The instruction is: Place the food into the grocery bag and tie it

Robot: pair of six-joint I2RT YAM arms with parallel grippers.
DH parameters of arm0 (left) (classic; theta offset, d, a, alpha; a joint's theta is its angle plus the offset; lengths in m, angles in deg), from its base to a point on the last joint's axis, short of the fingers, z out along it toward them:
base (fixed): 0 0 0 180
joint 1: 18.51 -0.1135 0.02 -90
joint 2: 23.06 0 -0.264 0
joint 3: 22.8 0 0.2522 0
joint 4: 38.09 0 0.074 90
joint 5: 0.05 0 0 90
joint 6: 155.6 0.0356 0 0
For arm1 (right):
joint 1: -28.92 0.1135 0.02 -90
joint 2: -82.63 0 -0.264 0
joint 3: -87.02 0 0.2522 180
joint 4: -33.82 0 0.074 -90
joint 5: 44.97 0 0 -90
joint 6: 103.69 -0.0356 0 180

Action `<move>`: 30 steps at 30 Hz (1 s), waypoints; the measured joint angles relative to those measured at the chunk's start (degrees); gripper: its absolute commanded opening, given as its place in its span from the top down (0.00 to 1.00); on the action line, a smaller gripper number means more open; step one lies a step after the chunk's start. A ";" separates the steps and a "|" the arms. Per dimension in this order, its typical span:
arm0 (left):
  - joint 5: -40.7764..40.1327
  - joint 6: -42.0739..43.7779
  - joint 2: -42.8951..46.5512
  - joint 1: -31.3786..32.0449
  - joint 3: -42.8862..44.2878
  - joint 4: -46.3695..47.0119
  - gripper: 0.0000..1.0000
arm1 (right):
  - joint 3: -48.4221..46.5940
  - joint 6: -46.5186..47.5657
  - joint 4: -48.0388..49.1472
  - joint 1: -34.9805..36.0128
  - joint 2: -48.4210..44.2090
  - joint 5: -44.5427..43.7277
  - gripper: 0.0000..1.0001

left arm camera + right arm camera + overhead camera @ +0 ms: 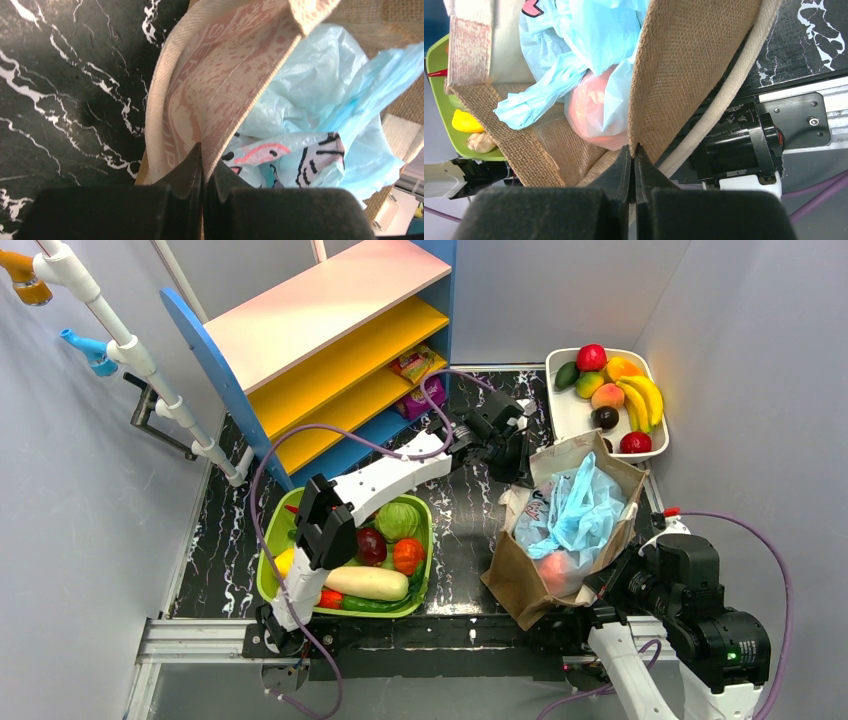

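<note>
While burlap tote stands open, blue bag w/ orange fruit inside.

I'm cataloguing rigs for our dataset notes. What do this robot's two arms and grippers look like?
The left arm and right arm match: white links between boxy black joint housings. A purple cable loops beside each, and the right arm's housing shows a small green light. The left gripper and right gripper each have two matt black fingers tapering to points.
</note>
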 measured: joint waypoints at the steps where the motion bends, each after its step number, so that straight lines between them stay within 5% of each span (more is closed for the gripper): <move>1: 0.11 -0.26 1.27 0.00 -1.81 0.76 1.00 | -0.04 0.00 -0.04 0.00 0.00 0.00 0.99; 15: -0.33 -1.18 22.08 2.05 -16.98 -0.26 1.00 | -6.99 3.61 1.84 0.00 11.23 4.17 0.99; 30: -11.02 -4.87 27.65 8.70 -22.23 -0.37 1.00 | -5.49 10.54 19.39 0.22 16.72 25.44 0.99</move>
